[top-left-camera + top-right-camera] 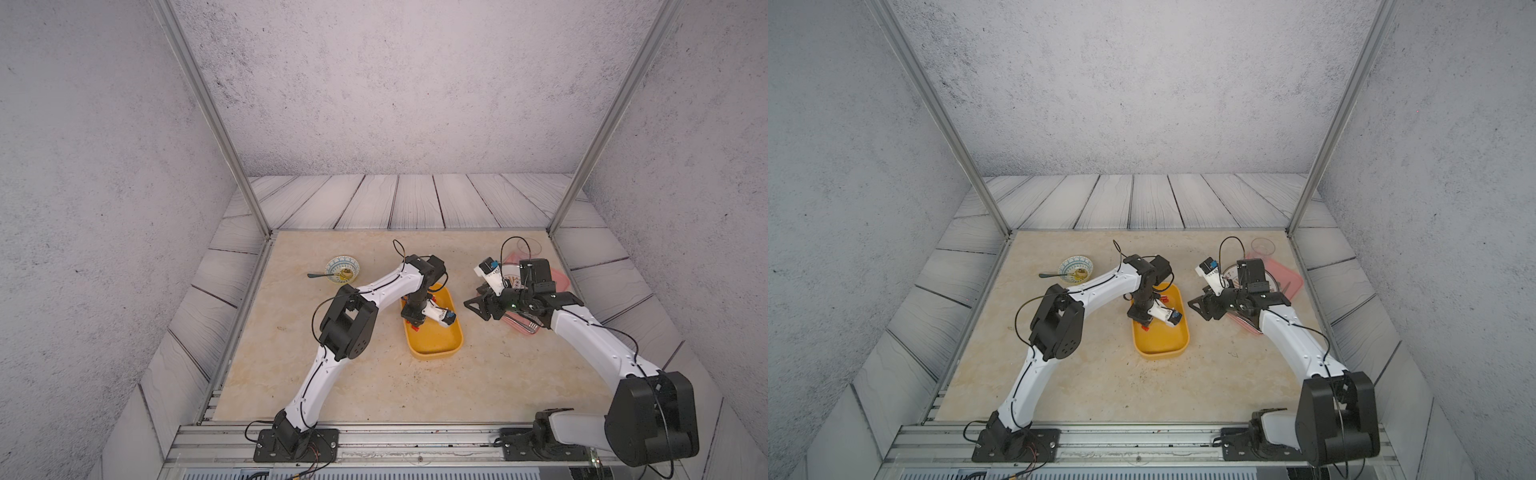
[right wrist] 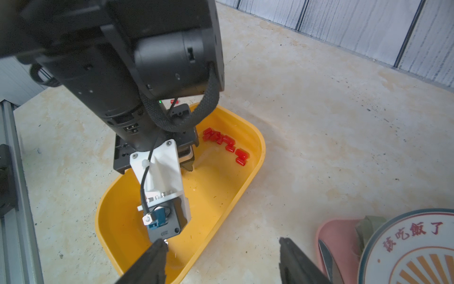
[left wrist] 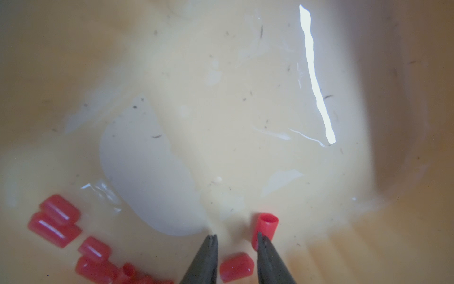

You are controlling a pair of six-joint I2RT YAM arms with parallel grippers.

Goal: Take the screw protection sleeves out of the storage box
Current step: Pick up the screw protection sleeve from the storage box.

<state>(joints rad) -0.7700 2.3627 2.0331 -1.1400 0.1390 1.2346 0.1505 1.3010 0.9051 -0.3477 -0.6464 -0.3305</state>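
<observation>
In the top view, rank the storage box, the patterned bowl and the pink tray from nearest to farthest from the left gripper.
1. storage box: nearest; the left gripper is down inside it.
2. patterned bowl: next, beyond the box and off to the left.
3. pink tray: farthest, over on the far right side.

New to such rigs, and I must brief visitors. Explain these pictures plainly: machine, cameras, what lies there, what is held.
Two robot arms stand at the near edge of a table. Two pictures come from one overhead camera pair, two from wrist cameras. On the table: a yellow storage box holding red sleeves, a patterned bowl with a spoon, a pink tray. The left gripper reaches into the box, one sleeve between its jaws; whether it is pinched I cannot tell. The right gripper hangs open and empty beside the box.
</observation>
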